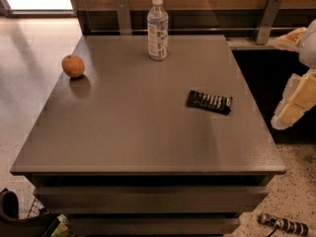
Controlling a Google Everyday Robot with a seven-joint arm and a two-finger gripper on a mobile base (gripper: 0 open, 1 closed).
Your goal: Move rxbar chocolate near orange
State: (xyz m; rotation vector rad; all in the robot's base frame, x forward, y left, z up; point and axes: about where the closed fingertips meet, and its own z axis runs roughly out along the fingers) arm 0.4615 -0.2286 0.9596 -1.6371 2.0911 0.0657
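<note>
The rxbar chocolate (209, 101), a flat black bar with white lettering, lies on the right half of the grey table (138, 132). The orange (73, 65) sits near the table's left edge, toward the back, far from the bar. My gripper (292, 107) shows as a cream-coloured part of the arm at the right edge of the view. It is off the table's right side, to the right of the bar, and touches nothing.
A clear plastic bottle (157, 28) with a white cap stands upright at the back middle of the table. A wooden wall with metal brackets (267, 19) runs behind. A dark opening lies right of the table. Small items lie on the floor at the front.
</note>
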